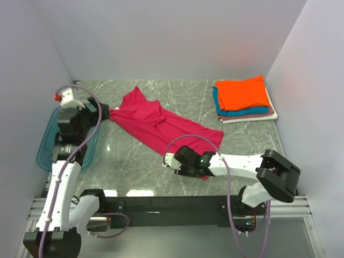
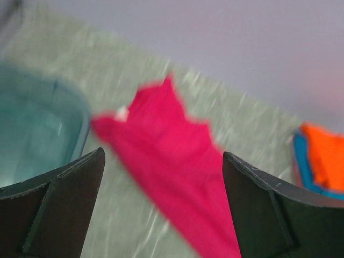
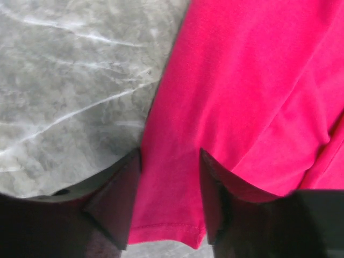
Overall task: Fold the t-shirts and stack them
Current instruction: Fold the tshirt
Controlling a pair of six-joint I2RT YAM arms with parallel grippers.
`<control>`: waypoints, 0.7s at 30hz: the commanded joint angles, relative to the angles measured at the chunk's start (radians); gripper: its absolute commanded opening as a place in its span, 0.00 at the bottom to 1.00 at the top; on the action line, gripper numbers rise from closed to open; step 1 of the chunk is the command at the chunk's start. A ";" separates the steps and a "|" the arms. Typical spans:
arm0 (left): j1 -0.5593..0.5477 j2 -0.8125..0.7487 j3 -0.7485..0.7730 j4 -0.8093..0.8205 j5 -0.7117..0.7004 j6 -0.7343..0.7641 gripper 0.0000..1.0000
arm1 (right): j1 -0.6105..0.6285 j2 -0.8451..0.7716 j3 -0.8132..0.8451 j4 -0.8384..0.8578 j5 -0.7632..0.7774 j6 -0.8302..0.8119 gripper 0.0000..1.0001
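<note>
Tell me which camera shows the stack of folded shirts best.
Top external: the whole stack of folded shirts lies in view, orange on top with teal, pinkish and white edges beneath. Left wrist catches only a blurred slice of it at the right border. Right wrist shows none of it, just the magenta shirt.

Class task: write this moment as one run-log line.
magenta shirt: unfolded | left gripper: open, empty | right gripper: closing astride its hem | folded stack: orange on top
</note>
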 commanded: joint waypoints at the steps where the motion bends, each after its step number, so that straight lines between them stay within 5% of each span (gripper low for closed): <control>1: -0.001 -0.105 -0.089 -0.099 0.022 -0.018 0.95 | 0.015 0.031 -0.005 0.011 0.053 0.034 0.49; 7: -0.001 -0.283 -0.165 -0.204 0.061 -0.041 0.95 | 0.090 0.007 -0.002 -0.062 -0.007 0.012 0.16; 11: 0.001 -0.363 -0.185 -0.247 0.081 -0.069 0.95 | 0.207 -0.006 0.036 -0.089 -0.131 0.026 0.09; 17: 0.001 -0.429 -0.246 -0.264 0.131 -0.153 0.96 | 0.310 0.143 0.188 -0.106 -0.241 0.037 0.08; 19: 0.001 -0.437 -0.263 -0.273 0.135 -0.173 0.96 | 0.331 0.198 0.275 -0.135 -0.296 0.038 0.16; 21: -0.001 -0.443 -0.278 -0.288 0.137 -0.202 0.98 | 0.325 0.214 0.357 -0.191 -0.321 0.032 0.36</control>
